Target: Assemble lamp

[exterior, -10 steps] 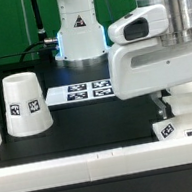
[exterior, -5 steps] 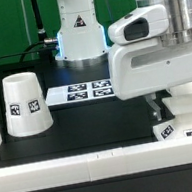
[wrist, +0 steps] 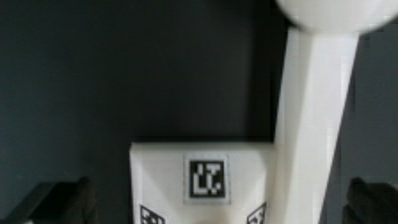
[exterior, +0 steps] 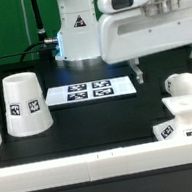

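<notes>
**Since the bulb stands apart from the base, it looks like the next part to fit**

As the exterior view shows it, the end effector (exterior: 165, 68) hangs above the bulb (exterior: 182, 88) with its two dark fingers spread wide, one to either side and clear of the round head, holding nothing. The bulb sits behind the square base (exterior: 178, 129), which lies on the black desk (exterior: 98, 119) at the exterior view's right, just behind the white front rail (exterior: 95, 165). The shade (exterior: 24, 104) sits well apart at the exterior view's left, wide end down and narrow end up, untouched. The marker board (exterior: 88, 90) lies between the shade and the arm's pedestal.

Looking down from the wrist, the side rail runs as a long white bar from beside the bulb's round head past the tagged base (wrist: 196, 175). The dark fingertips (wrist: 50, 200) show at two corners of the picture, clear of the base on both sides, so the jaws are plainly wide and empty. The bulb is not yet screwed into the base.

By my reading, the base has just been released, and the bulb step comes next. That calls for crossing to the bulb, closing across it without tipping it, then carrying it over the base and lowering it squarely.
</notes>
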Available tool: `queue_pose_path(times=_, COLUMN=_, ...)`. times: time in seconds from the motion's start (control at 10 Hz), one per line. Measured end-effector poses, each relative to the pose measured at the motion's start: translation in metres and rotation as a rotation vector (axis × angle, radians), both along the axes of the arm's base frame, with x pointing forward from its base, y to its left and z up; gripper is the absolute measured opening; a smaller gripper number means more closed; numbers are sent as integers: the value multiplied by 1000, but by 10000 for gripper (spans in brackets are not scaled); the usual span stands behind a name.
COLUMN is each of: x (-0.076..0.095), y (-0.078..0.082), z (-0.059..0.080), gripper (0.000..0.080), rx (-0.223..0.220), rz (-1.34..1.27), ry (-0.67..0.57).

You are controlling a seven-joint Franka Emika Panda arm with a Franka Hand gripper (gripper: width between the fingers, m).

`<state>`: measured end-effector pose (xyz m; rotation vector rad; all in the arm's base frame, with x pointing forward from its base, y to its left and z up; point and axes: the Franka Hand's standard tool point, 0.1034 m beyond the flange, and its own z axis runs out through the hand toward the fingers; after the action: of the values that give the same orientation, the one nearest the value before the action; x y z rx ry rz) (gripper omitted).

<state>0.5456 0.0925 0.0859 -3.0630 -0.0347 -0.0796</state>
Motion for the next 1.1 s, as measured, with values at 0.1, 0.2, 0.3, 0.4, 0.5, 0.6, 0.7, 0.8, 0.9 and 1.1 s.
queue_pose_path(times=0.1, x=-13, y=1, z=2, gripper=698, rx=-1, rz=-9, ry=6)
queue_pose_path(times=0.2, x=-21, y=6, z=0, gripper=698, rx=1, rz=-22, ry=6)
queue_pose_path(times=0.3, x=-21, y=5, z=-1, gripper=698, rx=0, rz=-12, ry=7)
queue_pose_path(times=0.4, x=-20, y=5, z=-1, gripper=698, rx=0, rz=-13, ry=6)
queue_pose_path(times=0.5, x=-21, y=5, z=-1, gripper=698, rx=0, rz=-13, ry=7)
queue_pose_path(times=0.6, x=-21, y=8, z=-1, gripper=698, rx=0, rz=-35, ry=8)
queue_pose_path(times=0.7, x=-25, y=30, z=-3, gripper=698, rx=0, rz=-70, ry=10)
queue_pose_path(times=0.8, x=-25, y=42, z=-5, gripper=698, rx=4, rz=-52, ry=11)
queue_pose_path(times=0.9, x=-24, y=43, z=-6, gripper=698, rx=6, rz=-52, ry=11)
queue_pose_path(times=1.1, x=-24, y=43, z=-7, gripper=698, rx=6, rz=-52, ry=8)
